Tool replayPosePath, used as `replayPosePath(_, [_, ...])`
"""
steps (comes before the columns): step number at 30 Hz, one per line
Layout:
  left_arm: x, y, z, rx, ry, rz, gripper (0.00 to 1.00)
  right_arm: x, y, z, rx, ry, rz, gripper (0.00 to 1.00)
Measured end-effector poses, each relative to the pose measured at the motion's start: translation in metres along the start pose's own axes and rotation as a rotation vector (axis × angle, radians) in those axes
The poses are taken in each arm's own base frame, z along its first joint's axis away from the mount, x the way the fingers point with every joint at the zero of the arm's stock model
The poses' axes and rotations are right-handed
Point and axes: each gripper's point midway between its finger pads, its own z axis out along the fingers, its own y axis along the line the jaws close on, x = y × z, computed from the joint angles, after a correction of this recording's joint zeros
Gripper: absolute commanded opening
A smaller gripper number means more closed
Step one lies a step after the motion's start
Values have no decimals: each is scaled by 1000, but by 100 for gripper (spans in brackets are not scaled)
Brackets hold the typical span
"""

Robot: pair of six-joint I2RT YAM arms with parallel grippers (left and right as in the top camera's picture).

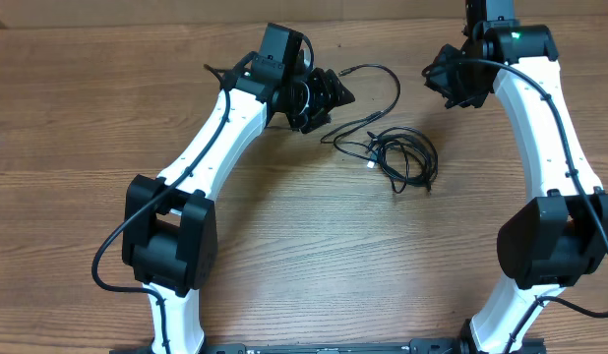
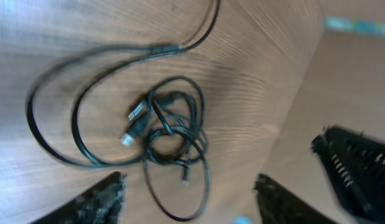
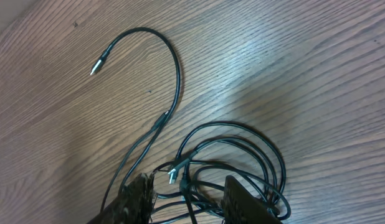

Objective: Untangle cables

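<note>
Two end effectors are hovering over a knot of thin black cables (image 1: 402, 157) lying on the wooden worktop (image 1: 284, 246), between the two arms and slightly nearer the right one. The left end effector (image 2: 190, 186) is standing with its jaws wide apart and nothing between them. The right end effector (image 3: 187, 183) is also standing parted and empty, the strands visible in its gap appearing to lie on the wood beneath it.

Most of the cords are sitting in one small coil (image 2: 174, 134), loops crossing one another, with two pale plugs (image 2: 135, 118) tucked inside. One longer cord (image 1: 388, 88) is sweeping out toward the left arm, its metal tip (image 3: 96, 67) resting free on the wood.

Trouble is likely waiting in the coil. Jaws closing there are probably going to be catching several strands at once, since the loops are lying stacked and touching; a pull would then be dragging the whole bundle and drawing the crossings tighter. The tucked plugs are looking apt to snag on a loop as any cord slides out. Tugging the long cord from its free end is also risking hauling the coil along, as how far it is threading into the bundle is not showing.
</note>
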Motion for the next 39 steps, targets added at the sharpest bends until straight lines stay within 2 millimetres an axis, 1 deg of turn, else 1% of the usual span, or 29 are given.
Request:
replayPosePath(2, [8, 1, 2, -8, 29, -108, 92, -1, -1, 0, 0, -1, 3, 36])
replayPosePath(5, [20, 2, 10, -14, 78, -217, 99, -1, -1, 0, -2, 1, 3, 36])
replayPosePath(6, [24, 3, 14, -18, 97, -246, 100, -1, -1, 0, -4, 2, 3, 36])
replayPosePath(9, [37, 12, 35, -46, 157, -325, 98, -1, -1, 0, -5, 2, 3, 36])
replayPosePath(13, [49, 32, 69, -94, 226, -400, 88, 0, -1, 0, -5, 3, 3, 36])
replayPosePath(14, [50, 36, 74, -102, 236, -412, 84, 0, -1, 0, -5, 3, 3, 36])
replayPosePath(15, [54, 43, 81, -118, 254, -435, 74, 0, -1, 0, -4, 3, 3, 36])
replayPosePath(17, [55, 53, 91, -137, 268, -462, 47, 0, -1, 0, -4, 3, -1, 36])
replayPosePath(19, [51, 57, 101, -124, 266, -464, 18, 0, -1, 0, -4, 3, -8, 35])
replayPosePath(20, [46, 56, 104, -107, 260, -451, 8, 0, -1, 0, -4, 3, -10, 35])
replayPosePath(21, [41, 55, 108, -83, 251, -423, 4, 0, -1, 0, -4, 3, -14, 35])
replayPosePath(24, [21, 42, 107, 9, 213, -320, 4, -1, -1, 0, -4, 2, -19, 34])
replayPosePath(26, [-2, 35, 97, 61, 170, -246, 4, 0, -1, 0, -4, 3, -22, 34])
replayPosePath(28, [-29, 35, 80, 93, 118, -190, 4, 0, 1, 0, -13, 7, -22, 34])
replayPosePath(29, [-48, 35, 65, 110, 77, -160, 4, 2, 3, 0, -25, 14, -22, 34])
replayPosePath(31, [-74, 33, 38, 136, 11, -111, 4, 5, 8, 0, -54, 30, -28, 34])
replayPosePath(33, [-98, 23, 0, 171, -72, -54, 4, 9, 19, -1, -102, 46, -58, 34])
replayPosePath(35, [-108, 7, -30, 204, -131, -2, 4, 11, 30, -1, -137, 50, -88, 34])
replayPosePath(36, [-108, -5, -44, 222, -156, 30, 4, 14, 41, -1, -163, 48, -118, 35])
replayPosePath(38, [-101, -36, -68, 275, -196, 112, 4, 22, 58, -1, -198, 51, -157, 35])
replayPosePath(39, [-96, -50, -76, 299, -209, 148, 4, 26, 68, -1, -220, 53, -177, 35])
